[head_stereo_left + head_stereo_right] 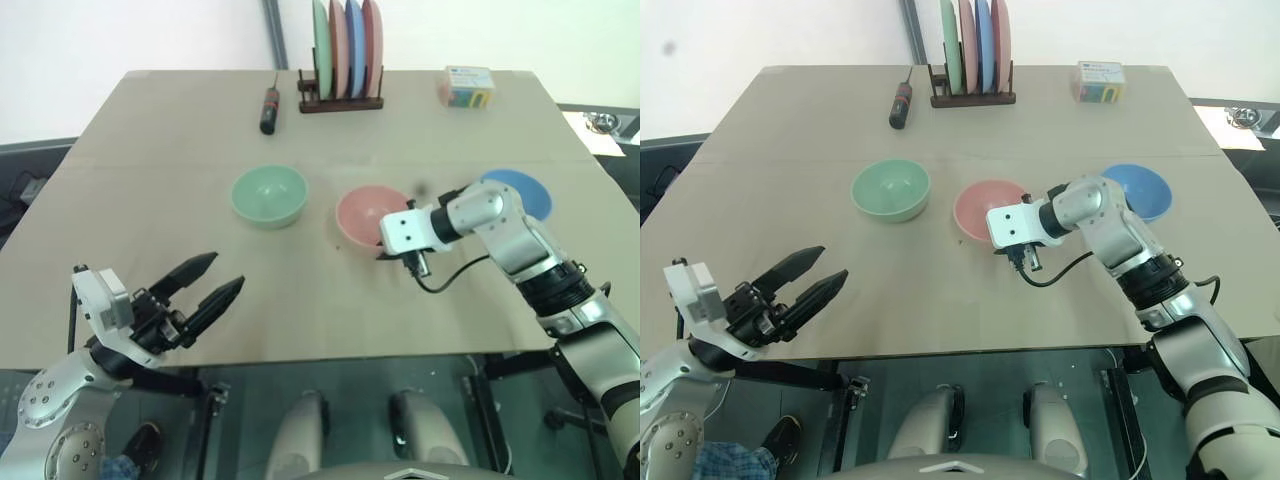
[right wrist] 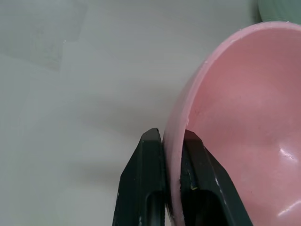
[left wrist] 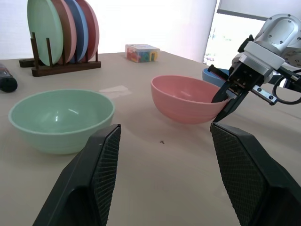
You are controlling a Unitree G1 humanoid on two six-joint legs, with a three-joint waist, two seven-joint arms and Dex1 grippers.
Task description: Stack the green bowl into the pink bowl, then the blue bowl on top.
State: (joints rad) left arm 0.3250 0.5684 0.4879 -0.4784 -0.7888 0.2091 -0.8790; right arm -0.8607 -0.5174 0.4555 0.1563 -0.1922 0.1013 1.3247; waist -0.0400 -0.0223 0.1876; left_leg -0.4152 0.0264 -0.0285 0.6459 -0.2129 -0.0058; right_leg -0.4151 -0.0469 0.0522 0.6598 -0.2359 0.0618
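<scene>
Three bowls are seen on the worktop (image 1: 150, 130) in the head views: the green bowl (image 1: 269, 195) at left, the pink bowl (image 1: 366, 214) in the middle, the blue bowl (image 1: 522, 190) at right, partly hidden behind the right arm. A plate rack (image 1: 342, 62), a screwdriver (image 1: 269, 108) and a small box (image 1: 466, 86) are set along the far edge. The right end effector (image 1: 384, 246) is placed at the pink bowl's near-right rim; the left end effector (image 1: 218, 276) is held over the near-left part of the worktop, jaws spread wide, nothing between them. In the left wrist view, green and pink bowls are shown upright, apart, w/ the right end effector at the pink rim. In the right wrist view, the pink rim is pinched between the two black fingers (image 2: 146, 188), one outside the wall, one inside; the fingers are closed on it.
</scene>
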